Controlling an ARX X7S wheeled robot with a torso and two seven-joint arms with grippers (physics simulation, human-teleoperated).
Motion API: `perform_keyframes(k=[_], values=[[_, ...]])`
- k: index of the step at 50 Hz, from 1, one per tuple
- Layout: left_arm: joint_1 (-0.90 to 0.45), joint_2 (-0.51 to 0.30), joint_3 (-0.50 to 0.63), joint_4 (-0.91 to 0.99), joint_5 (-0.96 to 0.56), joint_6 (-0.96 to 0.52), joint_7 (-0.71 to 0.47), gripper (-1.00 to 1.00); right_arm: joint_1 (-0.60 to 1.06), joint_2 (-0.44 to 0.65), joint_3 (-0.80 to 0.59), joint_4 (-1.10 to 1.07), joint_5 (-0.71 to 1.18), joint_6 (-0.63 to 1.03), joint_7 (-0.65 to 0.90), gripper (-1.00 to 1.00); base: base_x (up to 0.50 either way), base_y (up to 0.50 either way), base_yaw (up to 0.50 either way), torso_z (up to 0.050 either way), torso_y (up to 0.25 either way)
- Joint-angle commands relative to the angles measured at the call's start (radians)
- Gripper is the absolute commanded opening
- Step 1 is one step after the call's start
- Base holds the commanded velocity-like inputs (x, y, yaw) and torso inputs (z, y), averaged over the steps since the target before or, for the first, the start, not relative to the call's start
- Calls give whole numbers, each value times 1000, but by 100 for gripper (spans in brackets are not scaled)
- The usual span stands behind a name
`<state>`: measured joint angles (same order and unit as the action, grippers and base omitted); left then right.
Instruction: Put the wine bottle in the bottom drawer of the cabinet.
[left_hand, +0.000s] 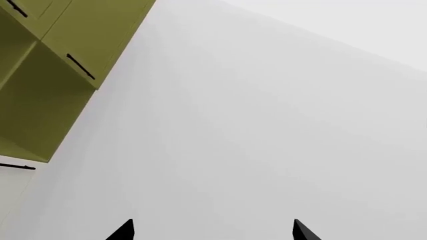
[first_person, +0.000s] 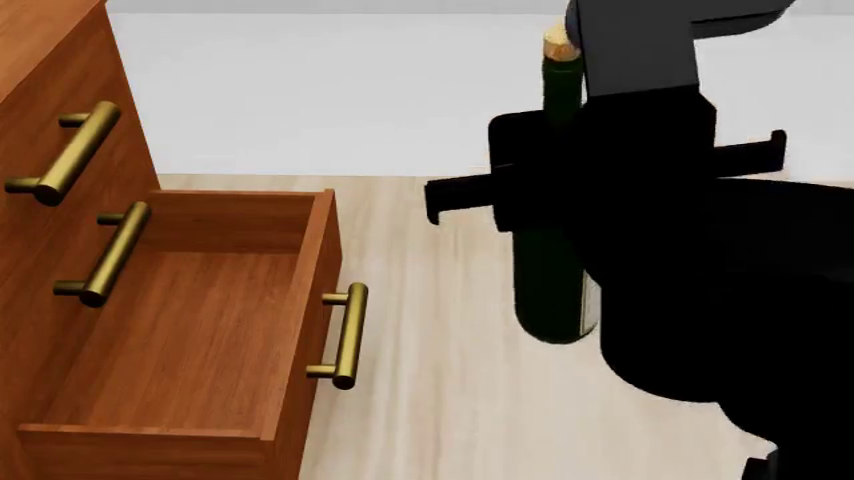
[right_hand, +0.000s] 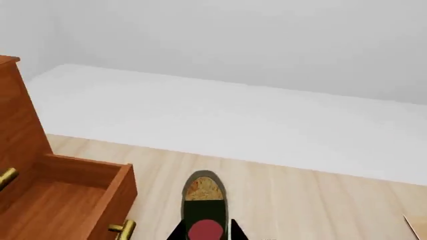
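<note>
The right pincer (first_person: 567, 195) is clenched around the upright wine bottle (first_person: 554, 290), held above the floor just beside the pulled-out bottom drawer (first_person: 187, 330) of the cabinet (first_person: 40, 60). The left pincer (left_hand: 212, 231) is spread wide, grasping nothing.
</note>
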<state>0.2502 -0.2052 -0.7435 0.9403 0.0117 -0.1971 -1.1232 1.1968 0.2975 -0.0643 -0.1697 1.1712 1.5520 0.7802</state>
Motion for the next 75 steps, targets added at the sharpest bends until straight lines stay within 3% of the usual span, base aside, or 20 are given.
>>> perform_keyframes(k=[1, 9, 13, 39, 48, 50, 51, 53, 66, 70, 75], values=[[0, -4, 7, 2, 6, -3, 3, 100, 174, -25, -73, 225, 254, 8, 182, -100, 0, 0, 0, 0, 0], [-3, -8, 9, 7, 11, -13, 3, 100, 272, -56, -99, 358, 282, -35, 178, -100, 0, 0, 0, 0, 0], [0, -3, 15, -9, 18, 9, 1, 100, 319, -102, -30, 473, 368, -69, 270, -100, 0, 0, 0, 0, 3], [-3, -6, 9, 11, 13, -19, 5, 100, 540, -237, -85, 1015, 327, -219, -42, -100, 0, 0, 0, 1, 0], [-3, -6, 10, 10, 13, -19, 6, 100, 640, -282, -188, 1220, 238, -276, -272, -100, 0, 0, 0, 0, 0], [-3, -6, 13, 8, 18, -13, 5, 100, 675, -296, -250, 1297, 214, -307, -363, -100, 0, 0, 0, 0, 0], [11, 9, 19, -17, 24, 31, 1, 100, 690, -297, -306, 1326, 237, -322, -397, -100, 0, 0, 0, 0, 0], [-4, -7, 16, 6, 19, -14, 5, 100, 713, -297, -449, 1373, 337, -366, -445, -100, 0, 0, 0, 0, 5], [-2, -11, 22, 10, 22, -11, 11, 100, 751, -297, -1446, 1408, 1194, -592, -625, -100, 0, 0, 0, 0, 0], [-2, -10, 24, 7, 30, -7, 10, 100, 755, -297, -1578, 1373, 1297, -635, -650, -100, 0, 0, 0, 0, 0], [-1, -13, 25, 14, 27, -9, 14, 100, 746, -297, -1607, 1346, 1313, -653, -658, -100, 0, 0, 0, 0, 0]])
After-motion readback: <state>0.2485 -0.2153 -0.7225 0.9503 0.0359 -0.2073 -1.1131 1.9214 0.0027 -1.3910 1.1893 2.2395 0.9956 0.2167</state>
